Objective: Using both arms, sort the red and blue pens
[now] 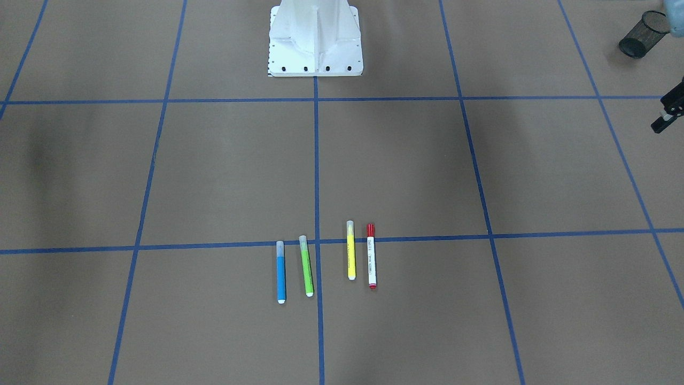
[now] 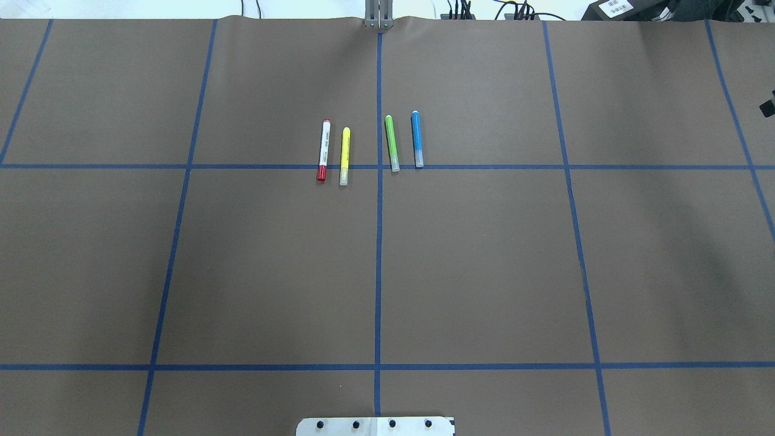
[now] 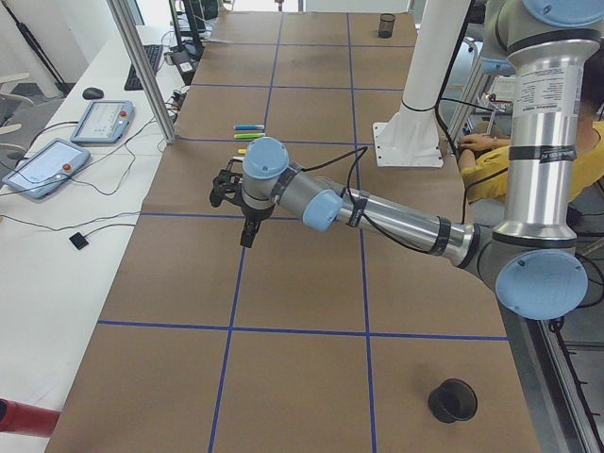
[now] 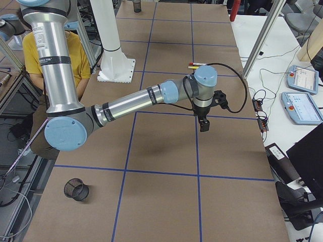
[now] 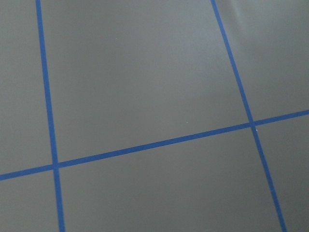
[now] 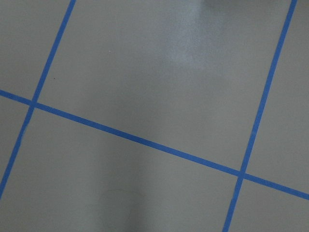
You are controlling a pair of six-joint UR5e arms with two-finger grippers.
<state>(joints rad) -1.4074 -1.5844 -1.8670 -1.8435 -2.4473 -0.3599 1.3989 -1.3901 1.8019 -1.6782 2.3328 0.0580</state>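
Note:
Four pens lie side by side near the table's middle line, on the side far from the robot's base. The red pen [image 2: 324,150], white-barrelled with a red cap, is the leftmost in the overhead view. The blue pen [image 2: 417,138] is the rightmost. Both also show from the front: the red pen [image 1: 371,255] and the blue pen [image 1: 280,271]. My left gripper [image 3: 246,236] hangs above bare table, well left of the pens, and only its edge [image 1: 668,113] shows from the front. My right gripper [image 4: 204,126] hangs over the table's other side. Both grippers are open. Both wrist views show only paper and tape.
A yellow marker [image 2: 344,155] and a green marker [image 2: 392,143] lie between the two pens. A black mesh cup [image 1: 641,35] stands upright on the left arm's side, and another mesh cup [image 4: 75,189] on the right arm's side. The white robot base [image 1: 315,40] stands at the near edge. A person in yellow [image 4: 35,55] sits behind the robot.

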